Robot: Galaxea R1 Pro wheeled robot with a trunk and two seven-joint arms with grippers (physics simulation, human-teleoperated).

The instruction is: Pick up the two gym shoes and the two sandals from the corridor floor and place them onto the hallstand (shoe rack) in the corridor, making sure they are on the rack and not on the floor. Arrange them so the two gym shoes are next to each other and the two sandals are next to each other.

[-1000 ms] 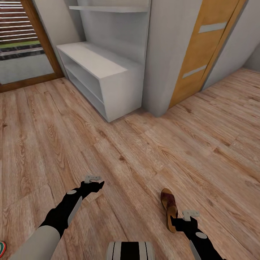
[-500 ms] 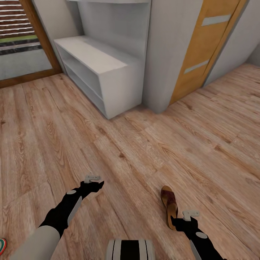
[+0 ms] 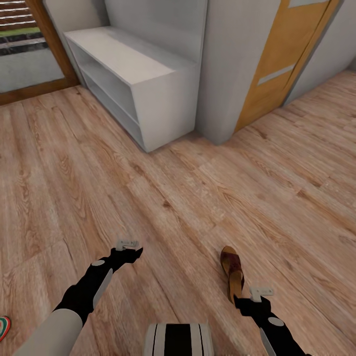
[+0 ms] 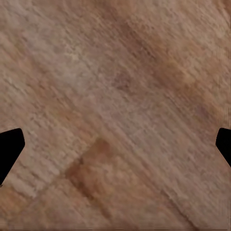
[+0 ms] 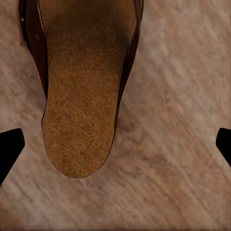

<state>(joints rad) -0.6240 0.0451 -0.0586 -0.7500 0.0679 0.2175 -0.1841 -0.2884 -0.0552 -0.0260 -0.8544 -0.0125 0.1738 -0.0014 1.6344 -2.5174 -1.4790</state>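
Observation:
One dark brown sandal (image 3: 232,273) with a lighter footbed lies on the wood-plank corridor floor (image 3: 188,198). Its heel end is just ahead of my right gripper (image 3: 243,300), which hovers over it, open and holding nothing. In the right wrist view the sandal's footbed (image 5: 82,96) sits off-centre toward one finger of my right gripper (image 5: 115,149). My left gripper (image 3: 132,253) hangs open over bare planks, and the left wrist view of the gripper (image 4: 115,149) has floor between the fingers. A sliver of a gym shoe (image 3: 3,328) shows at the picture's left edge. The pale grey hallstand (image 3: 128,64) stands far ahead to the left.
A grey wall pillar (image 3: 232,74) juts out right of the hallstand, with an orange wooden door (image 3: 282,64) beyond it. A wood-framed glass door (image 3: 24,59) is at the far left. Open floor lies between me and the hallstand.
The whole picture has shifted: the hallstand and doors slid up, so the camera moved. The sandal now sits slightly farther ahead of my right gripper. Both arms keep their pose.

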